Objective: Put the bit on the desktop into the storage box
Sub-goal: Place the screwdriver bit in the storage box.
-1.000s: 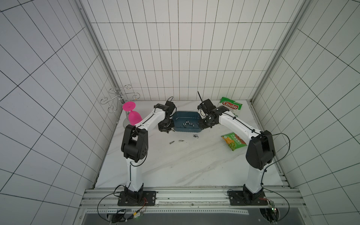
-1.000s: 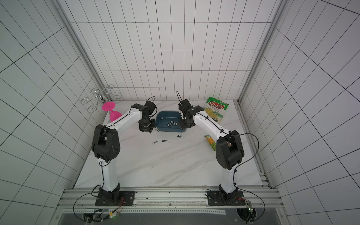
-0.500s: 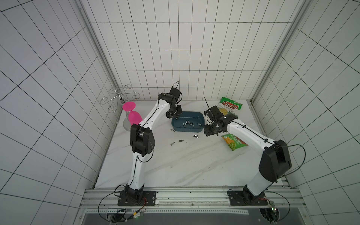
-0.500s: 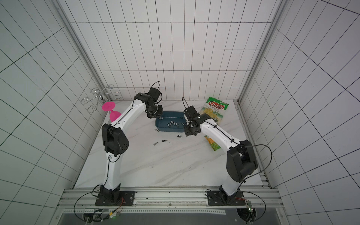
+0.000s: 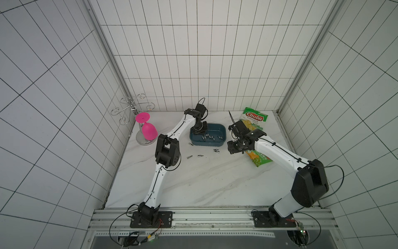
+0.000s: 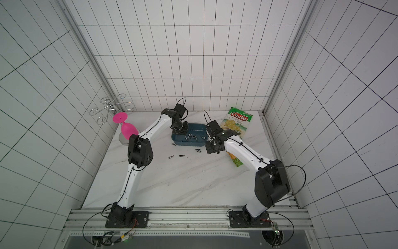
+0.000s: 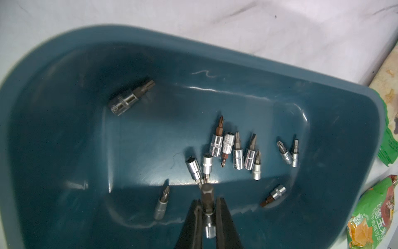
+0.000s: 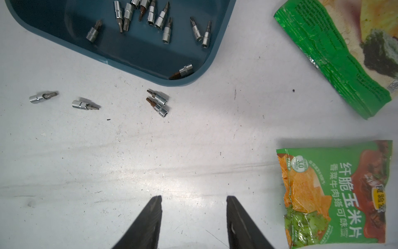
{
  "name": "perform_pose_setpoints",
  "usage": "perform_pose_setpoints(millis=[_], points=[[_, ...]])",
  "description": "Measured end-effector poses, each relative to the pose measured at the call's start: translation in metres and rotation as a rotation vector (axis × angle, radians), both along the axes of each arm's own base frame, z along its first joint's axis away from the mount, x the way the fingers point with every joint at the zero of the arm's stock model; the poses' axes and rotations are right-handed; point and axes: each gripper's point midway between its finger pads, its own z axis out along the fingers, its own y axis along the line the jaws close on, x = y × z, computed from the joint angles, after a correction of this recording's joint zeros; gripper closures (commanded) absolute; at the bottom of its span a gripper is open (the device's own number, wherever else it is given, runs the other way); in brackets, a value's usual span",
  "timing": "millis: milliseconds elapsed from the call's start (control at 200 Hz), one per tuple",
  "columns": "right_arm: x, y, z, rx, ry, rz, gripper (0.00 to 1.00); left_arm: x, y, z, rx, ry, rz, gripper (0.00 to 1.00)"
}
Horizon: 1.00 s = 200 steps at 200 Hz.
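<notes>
The teal storage box point(image 5: 207, 144) point(image 6: 187, 144) point(image 7: 64, 71) point(image 8: 129, 62) sits at the back middle of the white desktop point(image 5: 204, 183) with several silver bits inside. My left gripper point(image 7: 207, 201) point(image 5: 199, 129) hangs over the box's left part, shut on a bit point(image 7: 207, 194) whose dark hex end pokes out past the fingertips. Several loose bits lie on the desktop in front of the box point(image 8: 158, 103) point(image 8: 85, 105) point(image 8: 43, 98) point(image 5: 200, 155). My right gripper point(image 8: 192, 197) point(image 5: 231, 148) is open over bare desktop, off the box's right front corner, holding nothing.
Two green snack bags lie to the right: a large one point(image 5: 255, 120) point(image 8: 344, 54) at the back and a small one point(image 5: 259, 158) point(image 8: 336, 198) beside my right gripper. A pink upside-down goblet point(image 5: 148, 131) hangs on a wire rack point(image 5: 131, 107) at the back left.
The left arm has swung from the box's left edge to above its inside, still shut. The right gripper has drawn back from the box's right edge toward the front, still open.
</notes>
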Motion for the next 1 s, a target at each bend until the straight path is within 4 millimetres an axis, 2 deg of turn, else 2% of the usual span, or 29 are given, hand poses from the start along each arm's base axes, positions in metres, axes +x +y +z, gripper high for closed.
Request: perform_pose_setpoints(millis=[130, 310, 745, 845, 1000], points=[[0.0, 0.0, 0.0, 0.0, 0.001, -0.001, 0.48, 0.008, -0.004, -0.004, -0.013, -0.021, 0.009, 1.0], [-0.002, 0.003, 0.0, 0.003, 0.001, 0.004, 0.49, 0.018, -0.007, -0.023, -0.012, -0.028, 0.023, 1.0], [-0.009, 0.017, -0.002, 0.013, 0.003, 0.038, 0.48, 0.024, -0.006, -0.05, 0.011, -0.013, 0.048, 1.0], [-0.01, 0.019, -0.008, 0.007, 0.015, 0.041, 0.48, 0.025, -0.007, -0.048, 0.007, -0.017, 0.051, 1.0], [-0.012, 0.02, -0.021, -0.007, 0.043, 0.047, 0.48, 0.025, -0.007, -0.048, 0.007, -0.016, 0.051, 0.8]])
